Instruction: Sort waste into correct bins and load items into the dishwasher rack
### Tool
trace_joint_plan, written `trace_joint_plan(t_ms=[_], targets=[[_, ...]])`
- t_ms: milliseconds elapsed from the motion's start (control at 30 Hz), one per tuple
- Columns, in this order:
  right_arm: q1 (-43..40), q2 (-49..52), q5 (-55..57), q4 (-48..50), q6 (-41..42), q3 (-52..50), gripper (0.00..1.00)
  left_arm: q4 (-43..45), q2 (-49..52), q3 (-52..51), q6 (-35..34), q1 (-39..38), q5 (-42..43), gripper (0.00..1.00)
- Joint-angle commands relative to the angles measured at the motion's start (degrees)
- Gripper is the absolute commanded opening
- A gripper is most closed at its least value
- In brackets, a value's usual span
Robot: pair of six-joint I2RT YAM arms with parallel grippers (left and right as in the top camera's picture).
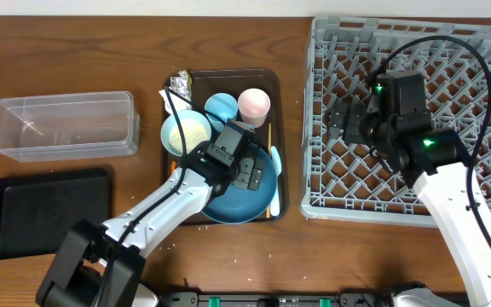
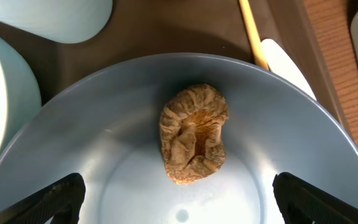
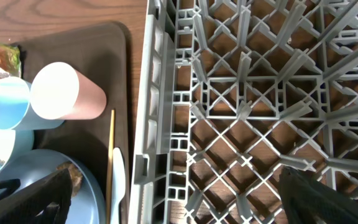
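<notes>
A wrinkled brown food lump (image 2: 194, 134) lies in the middle of the large blue plate (image 2: 278, 124). My left gripper (image 2: 180, 205) hangs open just above that plate (image 1: 237, 205), one finger on each side and the lump ahead of the tips. In the overhead view the left gripper (image 1: 247, 173) covers the lump. My right gripper (image 1: 345, 119) is open and empty over the left side of the grey dishwasher rack (image 1: 450, 85). In its wrist view the right gripper (image 3: 179, 205) spans the rack's left wall (image 3: 160, 93).
The brown serving tray (image 1: 228, 77) also holds a light blue bowl of rice (image 1: 186, 132), light blue cup (image 1: 221, 107), pink cup (image 1: 253, 104), foil wrapper (image 1: 178, 83), chopstick (image 1: 270, 136) and spoon (image 1: 273, 203). A clear tub (image 1: 62, 125) and black tray (image 1: 45, 209) sit at the left.
</notes>
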Motion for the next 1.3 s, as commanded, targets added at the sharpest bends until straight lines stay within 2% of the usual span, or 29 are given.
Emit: trace_joint_plan(t_ms=[0,300,400,667,867,1000,1267], targets=[[-0.46,0.37,-0.26,-0.11,0.76,0.17,0.99,0.81,0.24,1.07,0.57,-0.15,1.79,0.98],[-0.46,0.37,-0.28,-0.63,0.76,0.17,0.99,0.24,0.26,1.07,6.64,-0.15,0.09,0.99],[-0.35,0.37,-0.33,-0.68,-0.04,0.17,0.99,-0.26,0.26,1.07,6.95,-0.13,0.11,0.96],[1.95,0.37,-0.5,-0.68,-5.07,0.17,0.99,-2.1,-0.79,1.57,7.23,-0.31,0.31,0.96],[2.12,0.37,-0.5,-0.07,-5.05,0.17,0.99,-2.67,-2.97,3.34,7.28,-0.31,0.44,0.95],[2.12,0.37,-0.72,-0.02,-5.05,0.17,0.99,-4.85,-3.04,3.34,8.26,-0.57,0.68,0.89],[2.12,0.37,-2.78,1.14,-5.05,0.17,0.99,-7.87,-8.81,5.51,8.07,-0.48,-2.99,0.89]])
